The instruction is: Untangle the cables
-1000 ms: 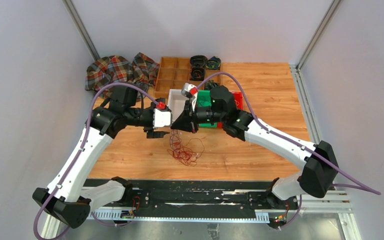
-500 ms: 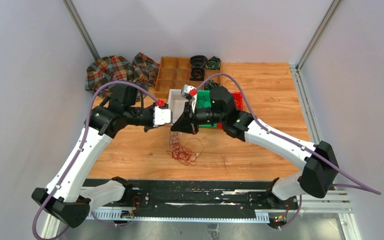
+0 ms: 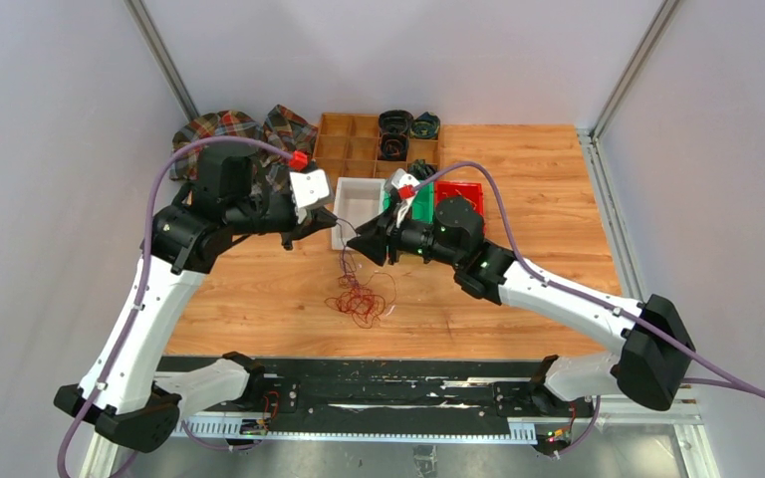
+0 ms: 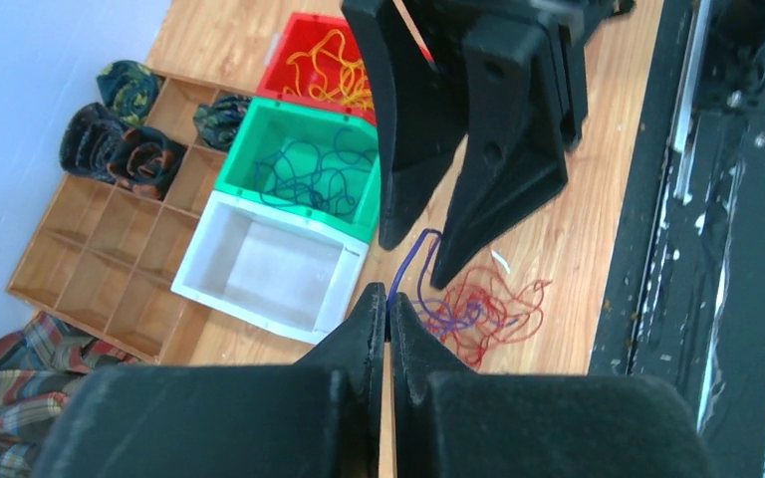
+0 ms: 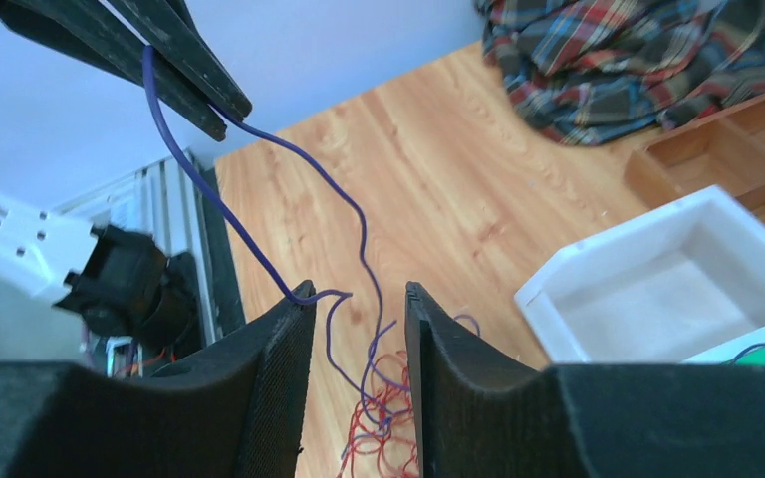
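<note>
Matt grained wood table (image 3: pixel 548 199), smooth plastic bin (image 3: pixel 357 205), woven cloth (image 3: pixel 214 134).

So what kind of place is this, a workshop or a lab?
Probably a lab robot cell: two robot arms at a wooden table, plain panels enclosing it, and coloured bins holding sorted cables.

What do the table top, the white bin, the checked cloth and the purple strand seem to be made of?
The table top looks like wood or wood laminate: grain and plank seams show, with a light sheen. The white bin seems to be moulded plastic, smooth and plain. The checked cloth is woven fabric lying in soft folds. The purple strand is probably thin wire with a plastic coating, since it keeps its kinks.
</note>
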